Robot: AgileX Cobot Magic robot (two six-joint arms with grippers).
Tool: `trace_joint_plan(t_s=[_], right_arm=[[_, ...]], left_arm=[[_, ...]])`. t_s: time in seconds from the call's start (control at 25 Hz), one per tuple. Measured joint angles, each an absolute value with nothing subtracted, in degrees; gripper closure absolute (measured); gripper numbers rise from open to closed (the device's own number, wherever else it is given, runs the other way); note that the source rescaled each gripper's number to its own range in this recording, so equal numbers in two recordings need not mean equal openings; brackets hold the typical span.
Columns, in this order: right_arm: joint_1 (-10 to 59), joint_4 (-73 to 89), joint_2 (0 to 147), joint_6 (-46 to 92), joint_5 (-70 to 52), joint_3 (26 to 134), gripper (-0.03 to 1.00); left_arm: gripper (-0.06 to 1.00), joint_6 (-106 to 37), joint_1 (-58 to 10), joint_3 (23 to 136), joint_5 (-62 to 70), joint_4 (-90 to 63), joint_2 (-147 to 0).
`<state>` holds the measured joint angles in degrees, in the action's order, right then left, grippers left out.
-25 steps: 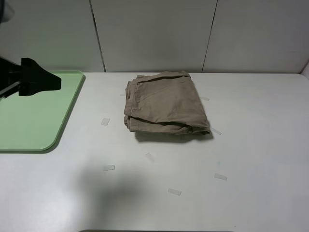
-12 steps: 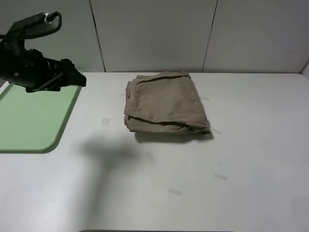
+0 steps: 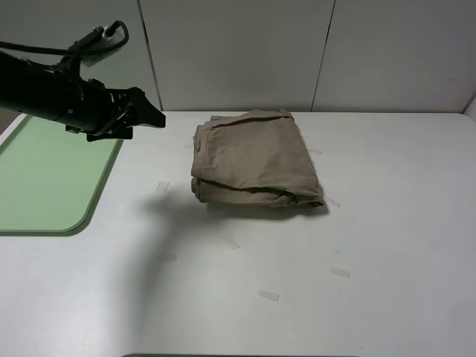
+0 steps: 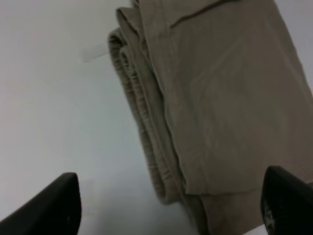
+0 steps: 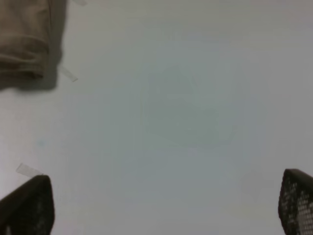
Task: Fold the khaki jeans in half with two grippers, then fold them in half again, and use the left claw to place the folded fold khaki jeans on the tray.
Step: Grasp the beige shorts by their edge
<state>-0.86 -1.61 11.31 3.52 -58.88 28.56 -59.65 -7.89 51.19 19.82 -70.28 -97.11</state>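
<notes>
**Fig. – Placement stage, folds complete.** Khaki jeans (image 3: pixel 254 160) lay as a compact multi-layer stack near the centre of the worktop (image 3: pixel 387 223), toward its far edge, with the gathered waistband layers facing the tray side. Both halvings appeared done; the stack looked about tray-sized. Tray (image 3: pixel 52 178) sat at the worktop's left, bare, well apart from the garment.

L hand (image 3: pixel 147 125) hovered above the worktop betw. the tray's far corner and the jeans, jaws spread wide, grasping nothing. Its wrist view looked down on the stacked waistband edge, w/ both finger tips framing it. No contact w/ cloth yet.

R hand (image 5: pixel 161 203) was out of the high view. Its wrist view showed jaws released and empty over bare worktop, w/ only a corner of the jeans at the frame's edge.

Small tape marks (image 3: pixel 268 295) dotted the worktop around the stack.

Remaining, by judgement: L hand to grip the stack w/o shedding layers, carry it over, and set it on the tray.
</notes>
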Motion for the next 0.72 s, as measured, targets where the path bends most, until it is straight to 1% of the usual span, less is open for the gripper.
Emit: trace_joint_plan(t_s=[0.28, 0.72], right_arm=[[-0.9, -1.6, 11.3, 3.5, -58.9, 28.6, -0.03], [-0.9, -1.6, 11.3, 3.5, -58.9, 28.6, -0.03]], left_arm=[[0.08, -60.9, -6.7, 55.7, 23.6, -71.8, -106.9], [0.08, -60.9, -6.1, 61.5, 28.8, -73.4, -117.0]])
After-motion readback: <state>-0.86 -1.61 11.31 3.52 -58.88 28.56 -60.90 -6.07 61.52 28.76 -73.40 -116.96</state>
